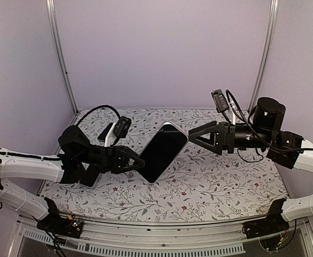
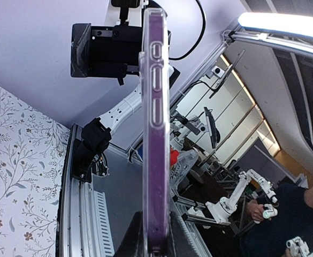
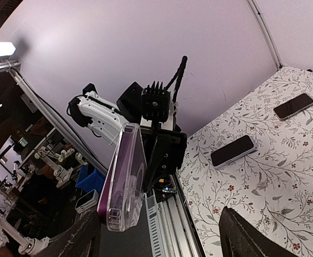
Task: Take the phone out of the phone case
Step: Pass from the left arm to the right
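Risk: your left tool pinches only one corner of the phone, so a hard tug could twist it loose onto the worktop. The phone hangs above mid-worktop, case not yet off. The right tool gapes wide beside the opposite corner, apparently not touching.
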You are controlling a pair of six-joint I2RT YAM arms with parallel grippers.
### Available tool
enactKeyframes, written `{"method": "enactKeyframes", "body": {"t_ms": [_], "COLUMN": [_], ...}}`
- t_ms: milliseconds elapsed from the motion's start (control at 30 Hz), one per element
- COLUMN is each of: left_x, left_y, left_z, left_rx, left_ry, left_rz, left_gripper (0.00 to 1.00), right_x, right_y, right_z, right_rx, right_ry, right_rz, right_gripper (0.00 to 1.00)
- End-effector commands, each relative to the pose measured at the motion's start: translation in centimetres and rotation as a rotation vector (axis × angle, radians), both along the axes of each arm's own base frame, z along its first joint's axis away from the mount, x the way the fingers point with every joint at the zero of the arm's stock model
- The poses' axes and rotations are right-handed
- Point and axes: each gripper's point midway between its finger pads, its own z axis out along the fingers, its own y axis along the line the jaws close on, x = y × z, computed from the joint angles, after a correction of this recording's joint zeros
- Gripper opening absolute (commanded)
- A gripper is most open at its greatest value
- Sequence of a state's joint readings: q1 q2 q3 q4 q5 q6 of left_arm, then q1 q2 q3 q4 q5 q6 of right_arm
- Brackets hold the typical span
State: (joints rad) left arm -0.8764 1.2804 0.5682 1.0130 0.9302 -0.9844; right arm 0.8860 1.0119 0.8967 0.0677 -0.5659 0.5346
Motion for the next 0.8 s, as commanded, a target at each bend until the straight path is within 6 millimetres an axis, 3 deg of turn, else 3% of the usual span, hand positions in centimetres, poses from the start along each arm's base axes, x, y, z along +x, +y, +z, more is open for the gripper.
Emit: {"method": "enactKeyframes", "body": {"t_ms": [0,200,633,767], "left_x": [0.4,0.0,-2.4,-3.4], "left_y": [0.5,0.8,2.0,2.1], "left_z": [1.7,2.1,5.4,6.2], "left_rx": [-0.070,-0.087,-0.189,-0.212], "left_ry": [-0.052,-0.058,-0.134,-0.162], "left_rz": [0.023,0.010,-0.055,-0.081], "left_gripper": [0.00,0.00,0.00,0.00], "right_x": [-0.4,0.8,1.8,2.4], "right_y": [0.5,0.6,0.9,1.4], "right_z": [0.9,-0.9,-3.4,-5.1], "right_rx": [0.017,-0.035,-0.083,-0.124], "right_ry": [-0.009,0.028,0.106,0.152], "right_rz": [0.026,-0.037,-0.076,-0.079], "right_gripper": [0.78,0.77,0.71,0.67]}}
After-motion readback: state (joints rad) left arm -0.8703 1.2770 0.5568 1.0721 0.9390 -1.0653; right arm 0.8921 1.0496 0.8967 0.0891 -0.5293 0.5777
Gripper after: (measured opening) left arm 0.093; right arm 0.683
